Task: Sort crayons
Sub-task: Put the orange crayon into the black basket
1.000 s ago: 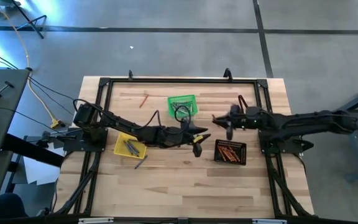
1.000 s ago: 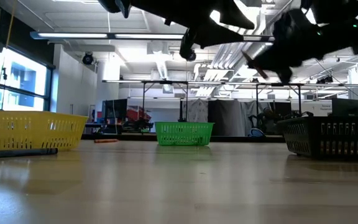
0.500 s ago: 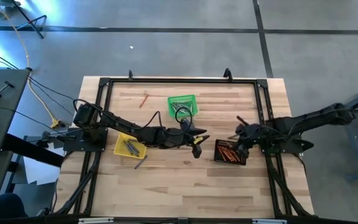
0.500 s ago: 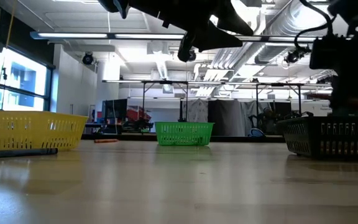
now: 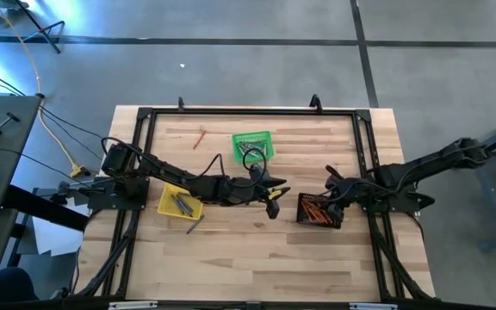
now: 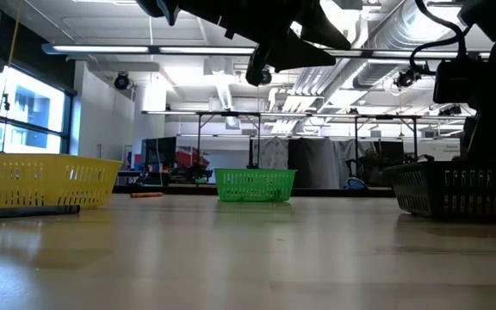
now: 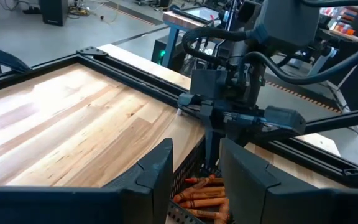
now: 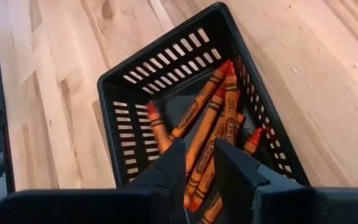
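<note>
— High view first: where do the crayons lie?

— Most of the orange crayons lie piled in the black basket, at about four o'clock from the table's centre. Grey crayons sit in the yellow basket at roughly eight o'clock, with one grey crayon loose on the wood just beside that basket. A lone orange crayon lies on the table near eleven o'clock, well apart from the rest. The green basket stands at twelve o'clock from the centre.

— And the right gripper?

— The right gripper hangs over the black basket, fingers parted with a narrow gap and nothing pinched between them. In the right wrist view the orange crayons lie in the basket just beyond the fingertips, several running lengthwise along the gap; whether the tips touch any cannot be told.

— What about the left one?

— The left gripper hovers over bare wood near the table's centre, between the green basket and the black one, at about nine o'clock from the black basket. Its jaws stand open and hold nothing. In the left wrist view the orange crayons show past its fingers, with the right arm standing directly behind the black basket.

— Anything in the way?

— The black frame rail runs close along the right arm at three o'clock.
</note>
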### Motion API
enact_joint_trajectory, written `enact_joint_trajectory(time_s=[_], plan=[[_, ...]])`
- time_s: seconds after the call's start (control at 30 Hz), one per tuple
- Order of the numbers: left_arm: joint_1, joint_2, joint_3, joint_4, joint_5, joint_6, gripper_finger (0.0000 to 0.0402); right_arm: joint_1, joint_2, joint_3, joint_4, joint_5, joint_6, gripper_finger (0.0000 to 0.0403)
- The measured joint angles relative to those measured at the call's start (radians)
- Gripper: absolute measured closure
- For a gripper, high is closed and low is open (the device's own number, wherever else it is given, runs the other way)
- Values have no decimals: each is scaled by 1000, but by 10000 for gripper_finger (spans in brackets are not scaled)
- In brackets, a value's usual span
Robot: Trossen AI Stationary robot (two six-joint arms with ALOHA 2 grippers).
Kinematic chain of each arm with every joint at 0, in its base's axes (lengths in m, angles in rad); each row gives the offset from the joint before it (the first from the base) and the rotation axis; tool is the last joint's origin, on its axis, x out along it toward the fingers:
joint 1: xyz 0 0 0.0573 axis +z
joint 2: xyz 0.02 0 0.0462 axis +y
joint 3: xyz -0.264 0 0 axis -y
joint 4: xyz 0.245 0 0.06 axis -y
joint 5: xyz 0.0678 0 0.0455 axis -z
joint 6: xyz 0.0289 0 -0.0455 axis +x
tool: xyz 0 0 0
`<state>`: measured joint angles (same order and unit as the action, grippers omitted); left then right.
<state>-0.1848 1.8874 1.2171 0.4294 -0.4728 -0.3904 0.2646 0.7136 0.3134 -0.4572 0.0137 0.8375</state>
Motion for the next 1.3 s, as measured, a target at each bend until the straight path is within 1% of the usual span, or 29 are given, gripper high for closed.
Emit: enact_joint_trajectory(time_s=[0.17,0.27,0.37,0.47,0.6,0.67,0.8,0.87,0.97,1.17,1.3], plan=[[0,0,0,-29,0,0,284,0,-2,0,19,-24,-6,324],[3,-16,0,-133,0,1,284,0,-3,0,67,-56,-32,325],[17,-59,0,-344,-1,-24,284,-1,-3,0,126,-90,-74,325],[50,-108,0,-603,-10,-118,284,-3,-3,0,167,-102,-96,325],[110,-176,2,-945,-11,-232,284,-3,-3,0,178,-102,-119,325],[149,-192,1,-1120,-10,-286,284,-3,-3,0,178,-98,-124,325],[244,-188,0,-1365,-6,-333,284,-3,-3,0,178,-70,-158,325],[300,-169,-1,-1404,19,-308,284,-3,-3,0,179,-48,-187,325],[386,-147,-10,-1409,44,-239,284,-11,-3,0,186,-26,-215,325],[561,-99,-10,-1400,50,-148,284,-51,-3,0,186,-35,-210,325],[665,-62,-10,-1400,117,-105,284,-67,-3,0,186,-52,-211,324]])
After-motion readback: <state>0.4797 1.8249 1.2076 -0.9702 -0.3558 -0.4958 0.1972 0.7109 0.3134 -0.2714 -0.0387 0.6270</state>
